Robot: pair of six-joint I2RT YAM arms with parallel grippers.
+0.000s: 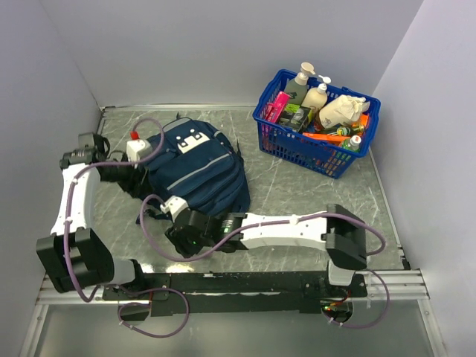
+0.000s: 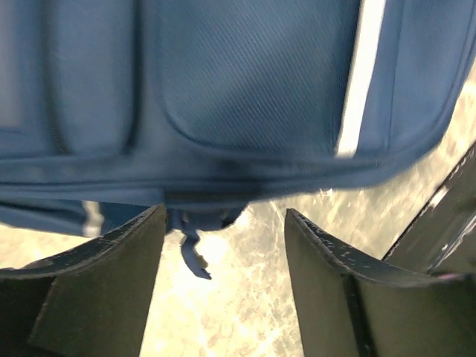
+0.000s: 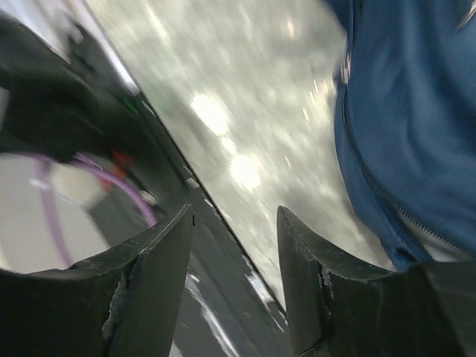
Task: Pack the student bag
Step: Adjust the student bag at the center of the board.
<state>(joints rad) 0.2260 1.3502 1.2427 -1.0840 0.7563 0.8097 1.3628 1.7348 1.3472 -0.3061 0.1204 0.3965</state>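
Cloth, soft and limp by the look of it: the bag (image 1: 201,167) will likely sag and slide on the smooth desk (image 1: 297,197), so the zip pull (image 2: 192,256) or a seam fold seems the surest hold. It lies flat at left-centre. The left pincer (image 2: 224,216) gapes empty at its edge. The right pincer (image 3: 235,212), jaws apart and empty, sits beside it. The basket (image 1: 297,145), far right, holds pump bottles (image 1: 316,93), a pink box (image 1: 277,108) and a white pouch (image 1: 341,110).

Bare table (image 1: 290,186) lay open between bag (image 1: 204,167) and basket (image 1: 297,145). The bag took up the left-centre; the basket filled the far right corner; the right arm (image 1: 286,227) barred the near edge
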